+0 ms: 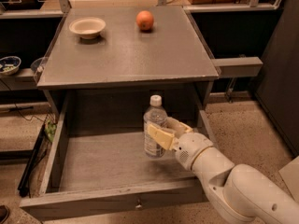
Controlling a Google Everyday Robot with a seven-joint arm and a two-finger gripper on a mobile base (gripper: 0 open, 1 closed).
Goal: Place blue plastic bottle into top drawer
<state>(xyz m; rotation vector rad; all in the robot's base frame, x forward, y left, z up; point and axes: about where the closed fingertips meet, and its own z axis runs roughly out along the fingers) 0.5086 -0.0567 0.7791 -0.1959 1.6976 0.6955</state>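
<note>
The blue plastic bottle (153, 118) stands upright inside the pulled-out top drawer (98, 162), white cap up, clear body with a pale label. My gripper (163, 130) comes in from the lower right on a white arm, and its cream fingers (159, 136) are shut around the bottle's lower body at the label. The bottle's base appears to rest on or just above the drawer floor, right of centre. The drawer's front panel with its small knob (138, 202) lies along the bottom of the view.
The grey cabinet top (131, 50) carries a cream bowl (87, 27) at the back left and an orange fruit (145, 20) at the back centre. A shelf with a patterned dish (8, 64) stands at the left. Speckled floor lies to the right.
</note>
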